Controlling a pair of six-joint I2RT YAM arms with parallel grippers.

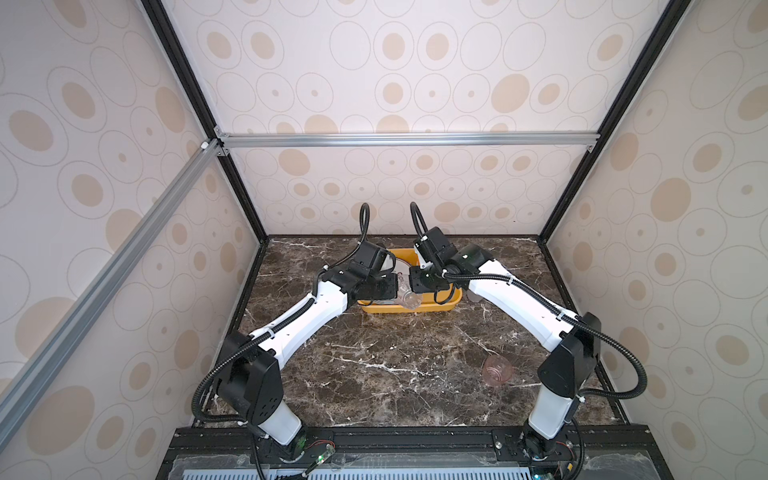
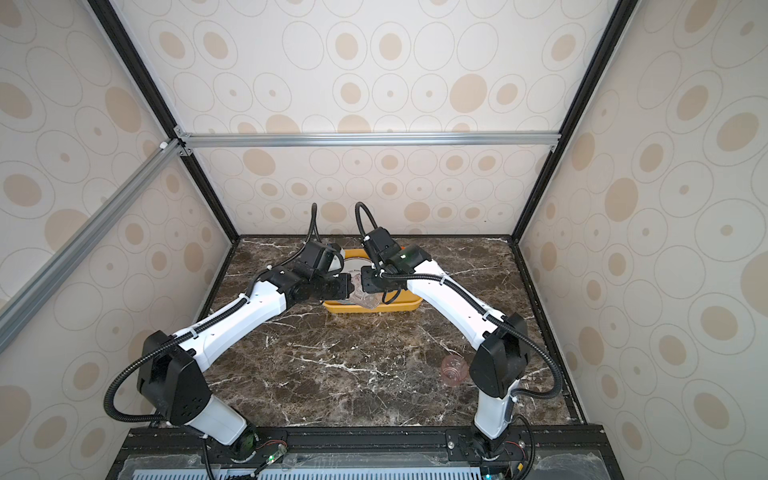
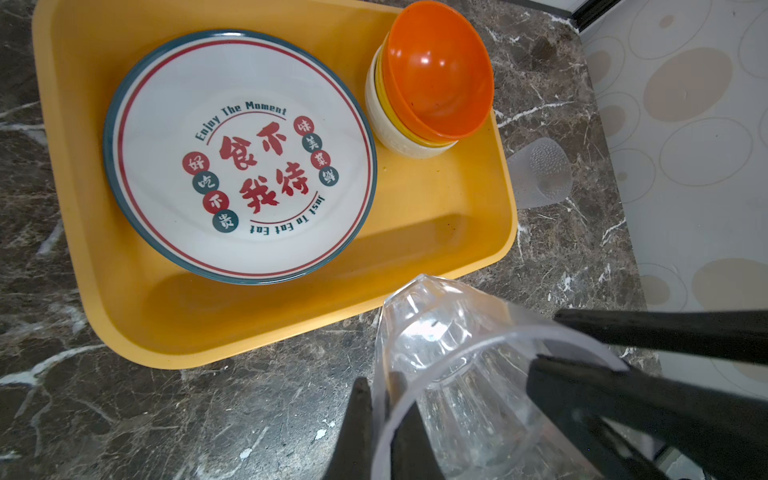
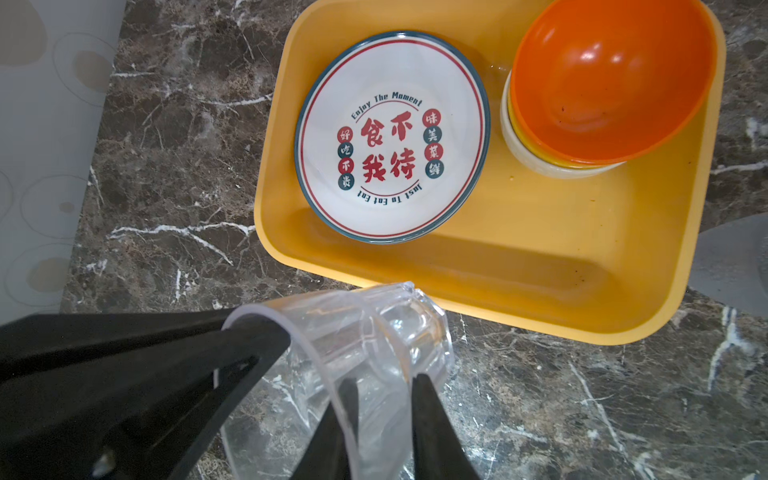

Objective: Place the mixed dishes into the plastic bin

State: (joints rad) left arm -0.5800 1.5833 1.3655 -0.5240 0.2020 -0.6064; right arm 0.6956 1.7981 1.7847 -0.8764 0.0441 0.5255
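Observation:
A clear cup (image 1: pixel 409 300) (image 3: pixel 457 353) (image 4: pixel 374 332) hangs tilted between both arms, above the table just in front of the yellow-orange plastic bin (image 3: pixel 166 332) (image 4: pixel 540 326). My left gripper (image 3: pixel 380 380) is shut on the cup's wall near the rim, one finger inside and one outside. My right gripper (image 4: pixel 383 380) straddles the wall on the opposite side with a narrow gap; whether it is touching does not show. Inside the bin lie a white plate with Chinese characters (image 3: pixel 245 166) (image 4: pixel 390 137) and a stack of bowls topped by an orange one (image 3: pixel 432 70) (image 4: pixel 611 79).
A grey translucent cup (image 3: pixel 538 174) (image 1: pixel 473 296) lies on the marble right beside the bin's right side. A pink cup (image 1: pixel 496 370) (image 2: pixel 455 370) sits on the table near the right arm's base. Patterned walls enclose the table on three sides.

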